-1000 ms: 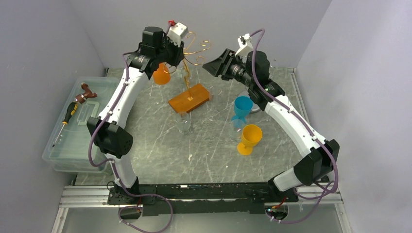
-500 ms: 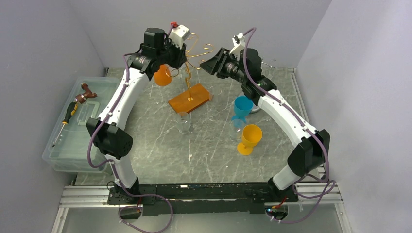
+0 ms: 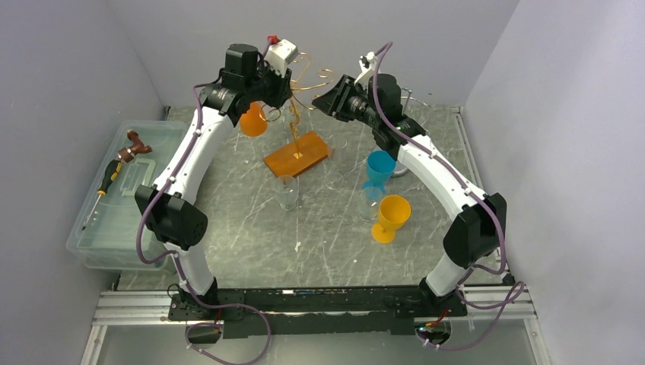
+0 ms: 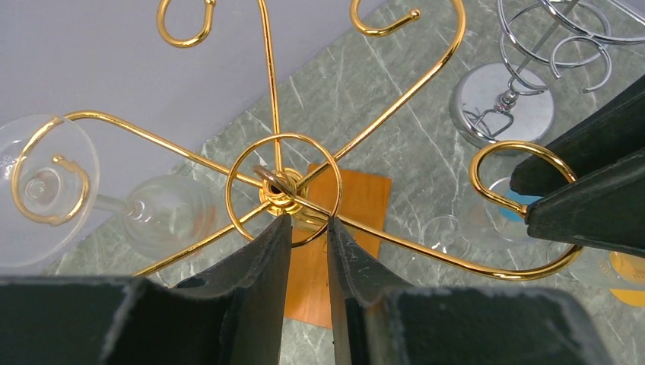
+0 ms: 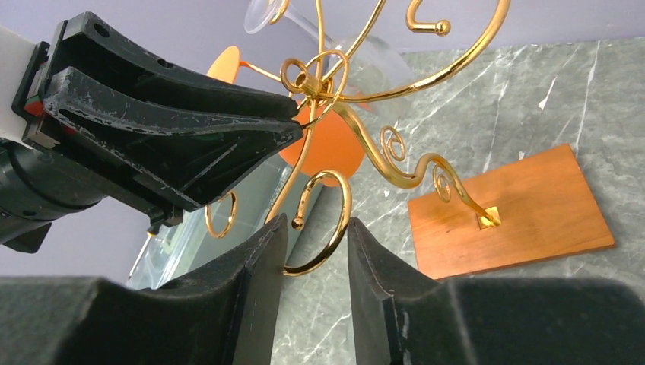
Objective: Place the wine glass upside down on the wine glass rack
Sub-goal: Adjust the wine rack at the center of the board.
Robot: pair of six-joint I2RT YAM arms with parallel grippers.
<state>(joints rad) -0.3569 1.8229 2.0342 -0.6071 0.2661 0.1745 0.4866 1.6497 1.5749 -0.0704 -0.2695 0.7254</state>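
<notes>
While the glass (image 4: 169, 214) hangs upside down from the rack (image 4: 268, 114), its foot sits in a gold hook and its bowl tilts below. It lies to the left of the left gripper (image 4: 304, 228), just past the fingertips, and neither gripper touches it. That gripper is raised to the top of the rack. Its fingers (image 4: 266, 251) are drawn in close on the post just under the ring at the hub, with only a narrow gap between them.

The right gripper (image 5: 318, 236) faces it from the other side of the rack. Its jaws stand apart, with one gold curl (image 5: 323, 220) between them. The curl looks very near the right-hand finger, but no clamp on it shows.

An orange glass (image 5: 327, 148) also hangs from the rack, beyond the right gripper's tips and under the left gripper. The wooden base (image 5: 517, 209) lies on the table (image 3: 327, 243), below and to the left of the right gripper. A chrome rack (image 4: 502, 99) stands past the left gripper, to its right.

Back toward the arm bases from the right gripper, a blue glass (image 3: 379, 167) and a second orange glass (image 3: 392, 217) stand upright near each other. A clear tumbler (image 3: 287, 192) stands in front of the base. Well off to the left of the left gripper, a plastic bin (image 3: 114, 228) holds a screwdriver (image 3: 106, 182).
</notes>
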